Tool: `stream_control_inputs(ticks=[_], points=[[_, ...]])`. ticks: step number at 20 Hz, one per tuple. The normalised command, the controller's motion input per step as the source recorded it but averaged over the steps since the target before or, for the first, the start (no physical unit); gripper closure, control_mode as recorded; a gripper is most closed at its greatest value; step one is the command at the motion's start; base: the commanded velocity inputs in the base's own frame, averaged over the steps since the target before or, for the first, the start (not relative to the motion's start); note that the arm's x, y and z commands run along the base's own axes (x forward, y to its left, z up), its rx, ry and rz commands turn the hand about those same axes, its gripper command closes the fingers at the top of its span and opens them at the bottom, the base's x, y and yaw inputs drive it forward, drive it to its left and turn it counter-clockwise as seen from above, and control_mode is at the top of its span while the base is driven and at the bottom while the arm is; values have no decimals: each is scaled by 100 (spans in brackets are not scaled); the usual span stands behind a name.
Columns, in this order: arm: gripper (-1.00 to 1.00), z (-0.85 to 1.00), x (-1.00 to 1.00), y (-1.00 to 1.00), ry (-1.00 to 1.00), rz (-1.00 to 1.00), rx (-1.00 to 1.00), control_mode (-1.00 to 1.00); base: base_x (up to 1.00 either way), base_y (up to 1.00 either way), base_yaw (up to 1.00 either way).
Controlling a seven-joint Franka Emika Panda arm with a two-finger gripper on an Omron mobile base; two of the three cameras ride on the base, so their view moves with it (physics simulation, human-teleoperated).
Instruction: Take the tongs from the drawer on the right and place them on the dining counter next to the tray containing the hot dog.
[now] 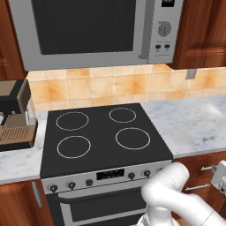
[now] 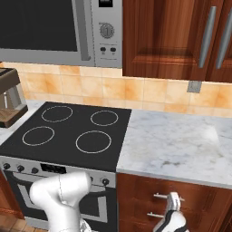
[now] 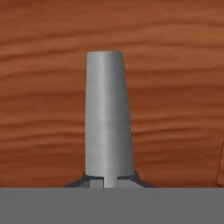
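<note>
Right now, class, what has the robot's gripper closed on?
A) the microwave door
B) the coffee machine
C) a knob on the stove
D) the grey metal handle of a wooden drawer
D: in the hand view the gripper is shut on the drawer handle, against the wooden drawer front.

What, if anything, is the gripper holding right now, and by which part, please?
The gripper is shut on the drawer handle, a grey metal bar on the wooden drawer front; which part of the bar's length cannot be told.
</note>
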Motion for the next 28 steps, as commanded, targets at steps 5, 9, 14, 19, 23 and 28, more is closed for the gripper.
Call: stream_control_inputs(ticks=[5,9,14,19,23,28], points=[[100,-20,-100,-51,0,0,0,-100,0,0,0],[100,-27,-100,-53,0,0,-1,-100,0,0,0],[100,-30,-100,-47,0,0,-5,-100,0,0,0],[-100,28,-86,-13,-3,-1,1,-100,0,0,0],[-100,100,-43,3,-3,0,-2,-100,0,0,0],[-100,100,-13,44,2,0,-17,-100,0,0,0]])
